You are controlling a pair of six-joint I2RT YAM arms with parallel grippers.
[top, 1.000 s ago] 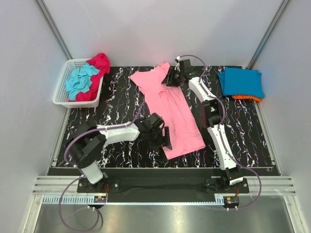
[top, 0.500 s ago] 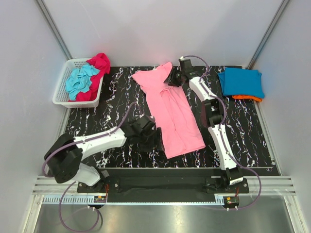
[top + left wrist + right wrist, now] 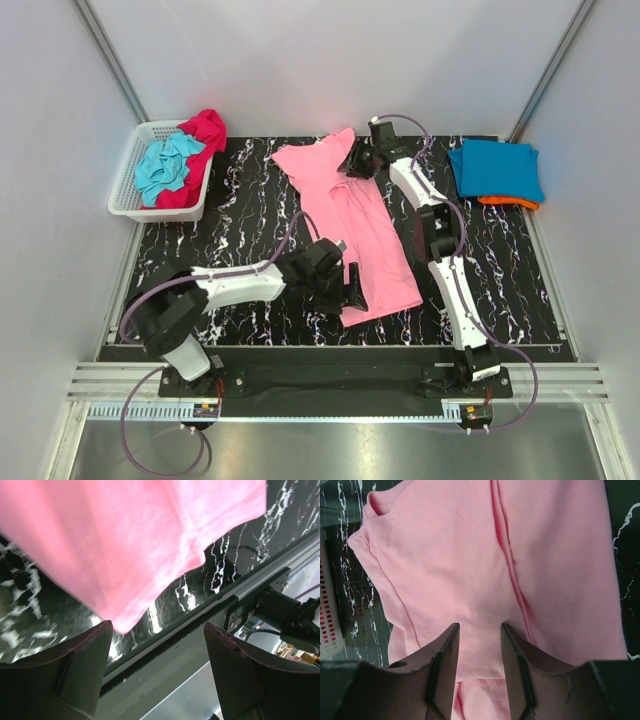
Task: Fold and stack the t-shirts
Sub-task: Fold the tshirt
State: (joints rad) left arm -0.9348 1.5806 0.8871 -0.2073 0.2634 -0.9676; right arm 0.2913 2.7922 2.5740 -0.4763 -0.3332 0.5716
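A light pink t-shirt (image 3: 350, 225) lies lengthwise on the black marbled mat (image 3: 240, 215), folded into a long strip. My left gripper (image 3: 347, 288) stands open at the shirt's near left corner. In the left wrist view that pink corner (image 3: 125, 540) ends just above the left gripper (image 3: 157, 630), with nothing between its fingers. My right gripper (image 3: 358, 160) is at the far right edge of the shirt. In the right wrist view the right gripper (image 3: 479, 626) has its fingers partly apart and set down on the pink fabric (image 3: 470, 555), with a fold and hem lying between them.
A folded blue t-shirt (image 3: 497, 168) rests on an orange one (image 3: 508, 202) at the far right of the mat. The white slatted basket (image 3: 125, 185) at the far left holds a teal t-shirt (image 3: 168, 165) and a magenta one (image 3: 205, 130). The table's metal front rail (image 3: 200, 615) runs close below the left gripper.
My left gripper swung left away from the shirt, then came back right to its near left corner. The right gripper's fingers narrowed a little over the far edge.
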